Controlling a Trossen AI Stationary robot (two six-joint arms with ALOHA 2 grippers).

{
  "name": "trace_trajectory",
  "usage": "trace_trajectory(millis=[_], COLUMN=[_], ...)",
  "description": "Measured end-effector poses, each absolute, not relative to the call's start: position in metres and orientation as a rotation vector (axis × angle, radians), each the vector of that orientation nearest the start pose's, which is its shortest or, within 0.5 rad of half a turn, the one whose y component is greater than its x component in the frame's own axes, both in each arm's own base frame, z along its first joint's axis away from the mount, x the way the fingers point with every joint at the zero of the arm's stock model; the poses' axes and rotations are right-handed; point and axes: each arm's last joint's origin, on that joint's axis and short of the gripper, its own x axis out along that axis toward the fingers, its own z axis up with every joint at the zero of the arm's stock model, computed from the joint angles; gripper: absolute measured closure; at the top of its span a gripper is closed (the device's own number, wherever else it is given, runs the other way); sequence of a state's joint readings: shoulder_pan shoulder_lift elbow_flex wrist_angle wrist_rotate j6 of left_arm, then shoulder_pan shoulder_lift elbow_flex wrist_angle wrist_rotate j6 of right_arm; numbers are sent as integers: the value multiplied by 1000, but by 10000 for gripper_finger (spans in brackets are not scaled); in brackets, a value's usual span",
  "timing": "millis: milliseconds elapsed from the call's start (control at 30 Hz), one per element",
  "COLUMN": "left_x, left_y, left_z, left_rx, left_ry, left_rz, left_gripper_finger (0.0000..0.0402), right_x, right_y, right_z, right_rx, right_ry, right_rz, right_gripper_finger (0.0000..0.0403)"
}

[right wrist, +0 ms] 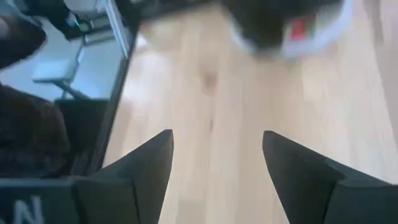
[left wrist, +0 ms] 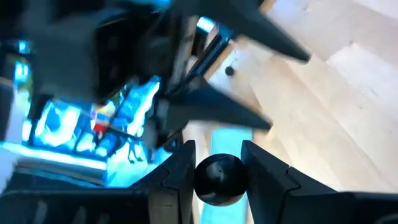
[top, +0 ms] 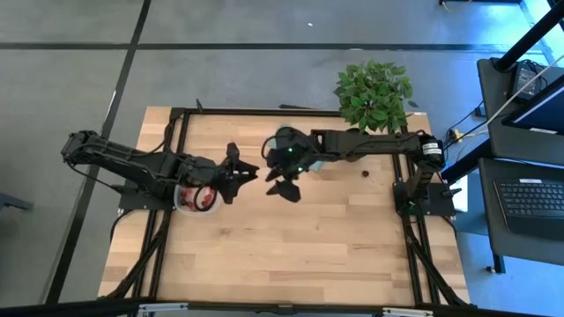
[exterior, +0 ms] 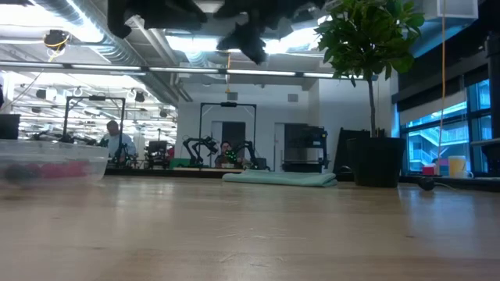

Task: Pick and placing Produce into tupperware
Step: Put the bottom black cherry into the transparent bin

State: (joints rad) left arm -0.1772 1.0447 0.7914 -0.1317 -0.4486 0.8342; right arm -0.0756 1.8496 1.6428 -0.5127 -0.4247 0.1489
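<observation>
The left hand [top: 249,168] hovers just right of the tupperware [top: 196,199], its fingers clamped on a dark berry [left wrist: 219,179], probably so it can be carried back over the container. The tupperware sits on the tabletop [top: 308,255], red produce [top: 206,200] already inside. Further right of the tupperware, the right hand [top: 284,187] hangs with fingers apart and empty, facing the left hand. One stray berry [top: 362,173] lies far right of the tupperware.

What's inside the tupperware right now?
The tupperware holds red and dark berries, seen in the high view; the low view gives only a reddish blur through its wall. The left arm covers part of it, so a count isn't possible.
</observation>
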Motion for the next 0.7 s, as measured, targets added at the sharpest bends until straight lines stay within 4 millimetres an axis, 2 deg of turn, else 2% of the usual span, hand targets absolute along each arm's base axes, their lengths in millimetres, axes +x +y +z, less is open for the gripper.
trace_trajectory(millis=[167,333,467,700], left_x=[215,193,177,155], left_y=[-24,-20,-17,-16], left_z=[289,272,258,240], left_rx=[806,582,339,-98], left_ry=[551,762,930,1132], left_rz=[151,199,303,487], left_gripper_finger=[297,297,297,296], right_x=[407,405,405,406], right_y=[-14,-4,-4,-3], right_z=[295,293,292,293], right_rx=[335,289,246,239], right_ry=[858,880,888,878], right_rz=[265,253,177,176], right_gripper_finger=[154,154,154,154])
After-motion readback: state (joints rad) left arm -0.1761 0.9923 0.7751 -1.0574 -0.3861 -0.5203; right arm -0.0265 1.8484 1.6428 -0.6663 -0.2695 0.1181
